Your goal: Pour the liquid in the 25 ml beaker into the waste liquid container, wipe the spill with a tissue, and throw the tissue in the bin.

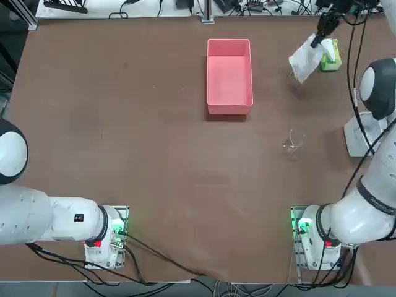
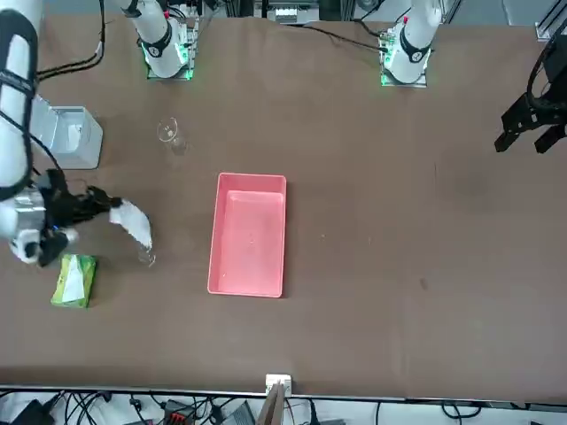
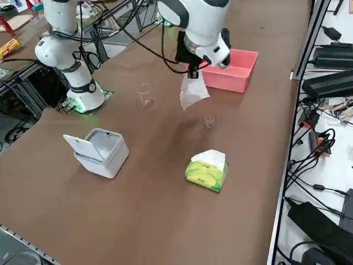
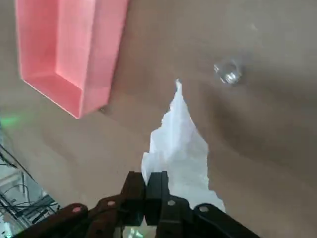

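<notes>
while pinched in end effector (image 4: 145,186), tissue (image 4: 179,153)

Tissue (image 4: 181,153): thin white paper, matt, soft-looking, torn rough along its edge. Tray (image 1: 229,77): pink plastic, smooth, faint sheen; small beaker (image 3: 209,121) clear, glossy glass. Tabletop (image 1: 154,161) brown, smooth, low sheen; tissue pack (image 3: 207,171) yellow-green, shiny plastic film.

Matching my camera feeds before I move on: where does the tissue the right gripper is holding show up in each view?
Top: tissue, upper right, in the shut right gripper.
Front: left of centre, hanging.
Right side: above centre.
Right wrist: between the fingertips, hanging beyond them.
Shared landmark: pink tray.
</notes>
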`<state>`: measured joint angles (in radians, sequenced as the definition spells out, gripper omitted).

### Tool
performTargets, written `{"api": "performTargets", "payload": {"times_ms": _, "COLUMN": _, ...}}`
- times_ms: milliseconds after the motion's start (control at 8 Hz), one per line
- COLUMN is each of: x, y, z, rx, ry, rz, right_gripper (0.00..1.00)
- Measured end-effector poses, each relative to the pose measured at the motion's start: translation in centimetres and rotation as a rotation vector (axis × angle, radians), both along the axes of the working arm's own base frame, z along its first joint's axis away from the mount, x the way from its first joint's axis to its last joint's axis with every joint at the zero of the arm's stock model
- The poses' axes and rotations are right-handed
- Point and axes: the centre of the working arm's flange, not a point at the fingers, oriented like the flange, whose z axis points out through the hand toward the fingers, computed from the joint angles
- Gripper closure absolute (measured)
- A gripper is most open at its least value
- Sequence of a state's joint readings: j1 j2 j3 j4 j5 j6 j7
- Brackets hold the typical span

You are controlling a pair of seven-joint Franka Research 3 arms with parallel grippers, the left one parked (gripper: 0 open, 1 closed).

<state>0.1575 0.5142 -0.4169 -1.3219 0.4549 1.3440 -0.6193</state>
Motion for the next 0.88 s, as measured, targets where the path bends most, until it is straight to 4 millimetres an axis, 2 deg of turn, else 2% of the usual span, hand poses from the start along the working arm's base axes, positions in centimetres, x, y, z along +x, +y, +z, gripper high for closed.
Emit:
{"api": "performTargets", "payload": {"times_ms": 500, "x": -6.8, "y": -8.5, "z": 2.1, "rx": -0.119, "ry": 0.096, "rz": -0.068, "right_gripper": 0.96}}
{"api": "performTargets", "payload": {"times_ms": 875, "x": -11.9, "y": -13.5, "z": 4.7, "rx": -0.196, "ry": 0.168, "rz": -0.102, "right_gripper": 0.94}}
